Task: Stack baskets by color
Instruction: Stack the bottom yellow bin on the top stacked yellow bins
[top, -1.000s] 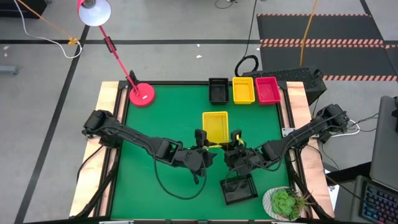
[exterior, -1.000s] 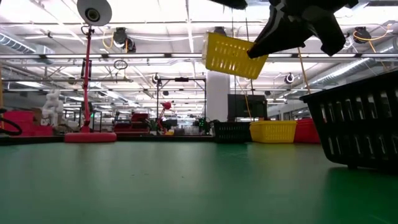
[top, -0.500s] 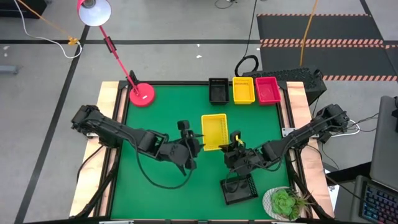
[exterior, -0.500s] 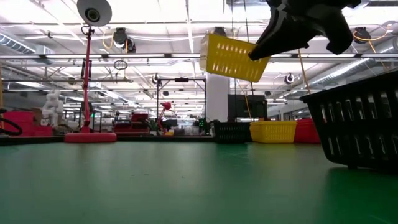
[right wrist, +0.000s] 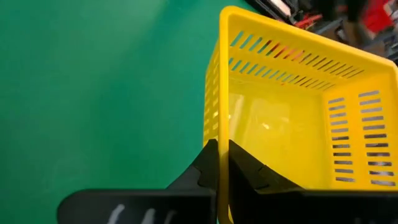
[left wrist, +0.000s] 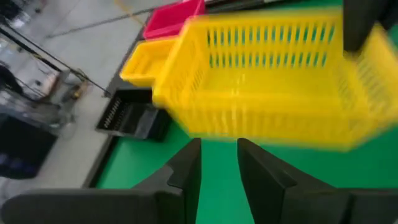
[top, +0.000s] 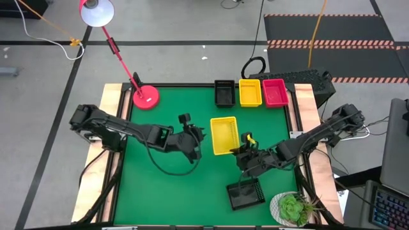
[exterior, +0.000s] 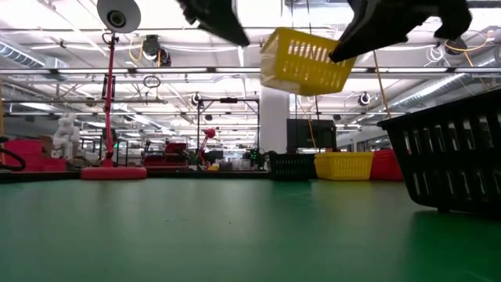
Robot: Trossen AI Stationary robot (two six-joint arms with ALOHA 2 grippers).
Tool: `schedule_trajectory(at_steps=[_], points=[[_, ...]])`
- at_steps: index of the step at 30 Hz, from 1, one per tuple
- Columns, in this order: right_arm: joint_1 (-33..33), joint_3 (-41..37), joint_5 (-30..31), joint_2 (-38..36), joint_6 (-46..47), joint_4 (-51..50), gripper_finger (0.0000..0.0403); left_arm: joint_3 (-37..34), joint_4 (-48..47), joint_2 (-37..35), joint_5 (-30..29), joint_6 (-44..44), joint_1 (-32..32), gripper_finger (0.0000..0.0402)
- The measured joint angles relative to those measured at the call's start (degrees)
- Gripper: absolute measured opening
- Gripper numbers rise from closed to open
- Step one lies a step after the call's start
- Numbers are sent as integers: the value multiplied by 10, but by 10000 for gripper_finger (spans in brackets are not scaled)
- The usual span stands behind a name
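Note:
My right gripper (top: 240,152) is shut on a yellow basket (top: 224,135) and holds it in the air over the table's middle. In the low view the basket (exterior: 302,59) hangs tilted, high above the green mat. My left gripper (top: 199,137) stands just left of the basket at about the same height. Its fingers (left wrist: 186,171) point at the basket's long side (left wrist: 267,118) with a narrow gap between them and nothing in it. A black basket (top: 224,92), a yellow one (top: 250,91) and a red-pink one (top: 275,91) sit in a row at the far edge. My right gripper holds the yellow basket by the rim of a wall (right wrist: 216,134) at its near end, by the right corner. One finger is outside the wall and one inside. The fingers come slanting down from the table's near right. The basket is lifted clear and tilted.
Another black basket (top: 245,193) sits near the front edge, right of middle, and fills the right of the low view (exterior: 454,160). A red lamp base (top: 146,97) stands at the far left corner, and a potted plant (top: 293,207) at the near right corner.
My left gripper has drawn back from the yellow basket's near left corner toward the table's left and far edges, rolling as it went, and now shows in the low view. The basket has shifted slightly toward the right edge and turned a little, still in the air.

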Motion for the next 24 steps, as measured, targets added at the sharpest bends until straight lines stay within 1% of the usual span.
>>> schedule_trajectory(at_steps=[5, 8, 10, 14, 17, 19, 24], points=[[0, 0, -19, -38, 32, -54, 2, -73, 82, -35, 34, 3, 24, 106], [-1, 0, -18, -63, 45, -91, 2, -100, 130, -55, 54, 8, 31, 106], [-7, 0, -18, -79, 44, -107, 3, -116, 124, -62, 60, 8, 34, 106], [-24, 0, -26, -117, 12, -136, 3, -122, 122, -65, 70, 9, 38, 106], [-48, 0, -78, -149, -25, -146, 3, -122, 114, -63, 91, 10, 38, 106], [-67, 0, -102, -171, -46, -149, 3, -122, 114, -63, 101, 10, 38, 106], [-126, 0, -123, -219, -91, -180, 3, -122, 114, -63, 105, 9, 38, 106]])
